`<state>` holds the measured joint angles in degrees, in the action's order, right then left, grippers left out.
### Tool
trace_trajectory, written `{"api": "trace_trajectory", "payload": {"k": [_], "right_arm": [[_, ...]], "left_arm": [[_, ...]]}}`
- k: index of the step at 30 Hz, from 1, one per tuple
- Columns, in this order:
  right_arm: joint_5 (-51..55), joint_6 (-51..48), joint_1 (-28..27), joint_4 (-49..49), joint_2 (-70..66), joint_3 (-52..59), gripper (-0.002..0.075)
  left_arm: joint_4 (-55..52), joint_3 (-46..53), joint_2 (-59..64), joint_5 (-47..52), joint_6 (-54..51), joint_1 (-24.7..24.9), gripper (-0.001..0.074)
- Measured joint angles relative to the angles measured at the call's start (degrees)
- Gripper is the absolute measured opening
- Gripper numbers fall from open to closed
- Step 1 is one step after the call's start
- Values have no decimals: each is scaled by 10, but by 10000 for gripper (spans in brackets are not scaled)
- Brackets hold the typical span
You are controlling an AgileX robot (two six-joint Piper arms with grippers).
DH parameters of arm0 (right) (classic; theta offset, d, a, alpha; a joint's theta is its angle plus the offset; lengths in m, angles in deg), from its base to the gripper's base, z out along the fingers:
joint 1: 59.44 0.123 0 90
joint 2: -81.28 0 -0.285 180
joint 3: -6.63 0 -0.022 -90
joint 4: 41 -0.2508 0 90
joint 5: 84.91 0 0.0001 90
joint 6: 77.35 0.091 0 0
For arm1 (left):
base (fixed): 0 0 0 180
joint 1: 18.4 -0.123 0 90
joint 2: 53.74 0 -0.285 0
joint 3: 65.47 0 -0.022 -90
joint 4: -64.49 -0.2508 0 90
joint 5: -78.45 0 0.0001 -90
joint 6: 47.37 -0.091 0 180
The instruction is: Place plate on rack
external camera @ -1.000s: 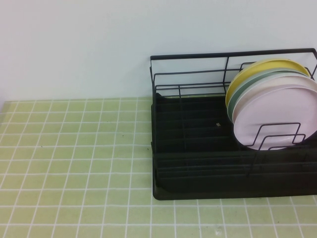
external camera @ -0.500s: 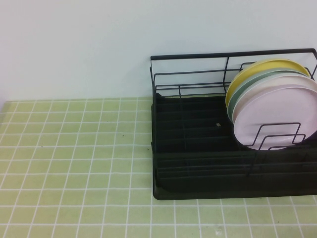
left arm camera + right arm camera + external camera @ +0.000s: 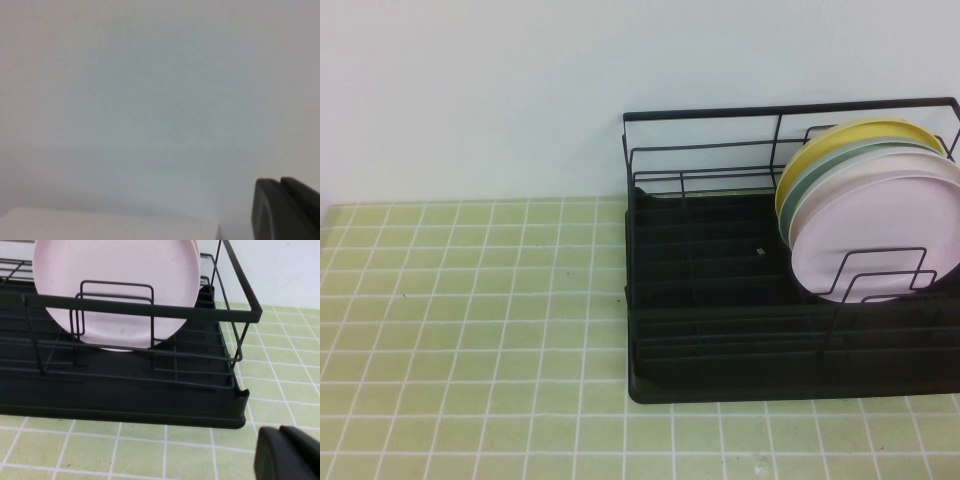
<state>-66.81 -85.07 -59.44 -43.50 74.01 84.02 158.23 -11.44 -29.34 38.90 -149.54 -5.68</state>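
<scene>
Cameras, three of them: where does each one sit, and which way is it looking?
High view: raised on the robot's side, angled down at the green tiled table and the black rack holding the pink plate; no arm shows.
Left wrist view: on the left arm's wrist, facing only a blank pale surface; the shut left claw shows at the frame's edge.
Right wrist view: on the right arm's wrist, low over the table, facing the rack; the shut right claw shows at the edge.
Shared: the high and right wrist views both show rack and pink plate.
</scene>
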Motion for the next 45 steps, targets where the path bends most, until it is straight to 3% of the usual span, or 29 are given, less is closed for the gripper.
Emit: {"api": "trace_trajectory", "payload": {"k": [6,10,13,16,23,26,45], "right_arm": [[0,0,0,0,0,0,-1],[0,0,0,0,0,0,-1],[0,0,0,0,0,0,-1],[1,0,0,1,0,0,-1],[1,0,0,0,0,0,-1],[1,0,0,-2,0,0,-1],[1,0,0,-5,0,0,-1]], "left_arm": [[-309,149,-45,10,324,0,0],[-500,235,-92,76,441,-1,0],[-554,231,-127,213,460,-30,0],[-642,232,-158,358,559,-72,0],[-919,232,-172,542,960,-103,0],[-919,232,-172,594,999,-103,0],[-919,232,-172,590,995,-103,0]]}}
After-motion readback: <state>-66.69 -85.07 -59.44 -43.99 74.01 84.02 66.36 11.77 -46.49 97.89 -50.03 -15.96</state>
